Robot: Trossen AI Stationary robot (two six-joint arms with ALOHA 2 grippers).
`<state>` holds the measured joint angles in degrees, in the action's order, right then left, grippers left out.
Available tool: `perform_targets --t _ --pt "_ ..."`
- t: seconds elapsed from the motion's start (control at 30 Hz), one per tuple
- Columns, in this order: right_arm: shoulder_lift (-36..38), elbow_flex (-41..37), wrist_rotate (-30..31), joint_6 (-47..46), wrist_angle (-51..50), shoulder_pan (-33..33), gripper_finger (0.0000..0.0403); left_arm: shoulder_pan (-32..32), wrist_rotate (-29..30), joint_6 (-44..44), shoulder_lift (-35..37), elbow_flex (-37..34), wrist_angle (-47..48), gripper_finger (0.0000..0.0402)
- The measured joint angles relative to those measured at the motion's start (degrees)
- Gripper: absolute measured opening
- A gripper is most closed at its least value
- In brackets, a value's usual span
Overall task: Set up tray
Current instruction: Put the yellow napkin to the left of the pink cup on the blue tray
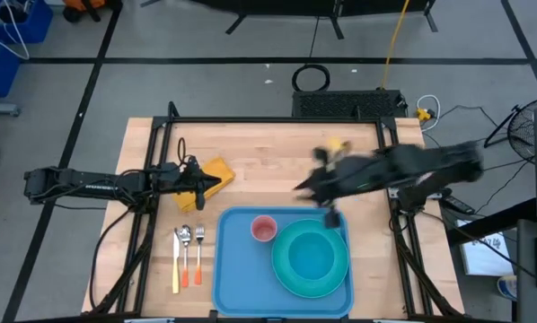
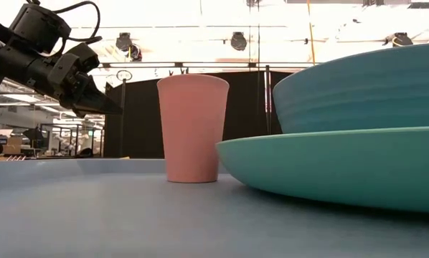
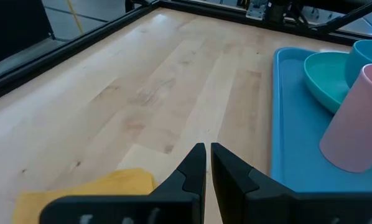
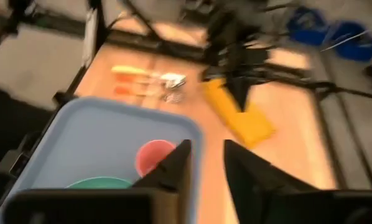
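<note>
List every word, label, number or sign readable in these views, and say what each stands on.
None can be read.
Left arm: pale lettering along its side, too small to read.
Paper beside the table's right edge: dark marks, too blurred to read.
Tray, cup, plate and yellow cloth: no markings visible.

Right pincer (image 1: 330, 218) motion-blurred; tray (image 2: 71, 208) cut off.
</note>
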<state>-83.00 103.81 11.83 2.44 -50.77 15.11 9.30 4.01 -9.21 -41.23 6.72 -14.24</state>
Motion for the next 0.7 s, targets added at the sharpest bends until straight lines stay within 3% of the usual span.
perform_targets --t 0.07,0.13,0.43,0.6,0.7 --pt "7.3 -6.9 0.2 -0.1 2.6 0.0 0.0031 0.0 0.0 -0.1 0.0 0.0 0.0 0.0026" --pt "14.3 -15.8 1.4 -0.8 7.9 -0.2 0.001 0.0 0.0 -0.2 0.0 0.0 0.0 0.0026" --pt "40.1 -55.2 1.6 -7.4 32.0 -1.5 0.0003 0.0 0.1 -0.2 0.0 0.0 -0.1 0.0026" --pt "47.6 -70.4 1.5 -7.9 44.3 -1.6 0.0001 0.0 0.5 -0.2 0.0 0.0 -0.1 0.0026" --pt "50.2 -75.9 1.5 -7.5 46.6 -1.6 0.0001 0.0 0.5 -0.2 0.0 0.0 -1.0 0.0026"
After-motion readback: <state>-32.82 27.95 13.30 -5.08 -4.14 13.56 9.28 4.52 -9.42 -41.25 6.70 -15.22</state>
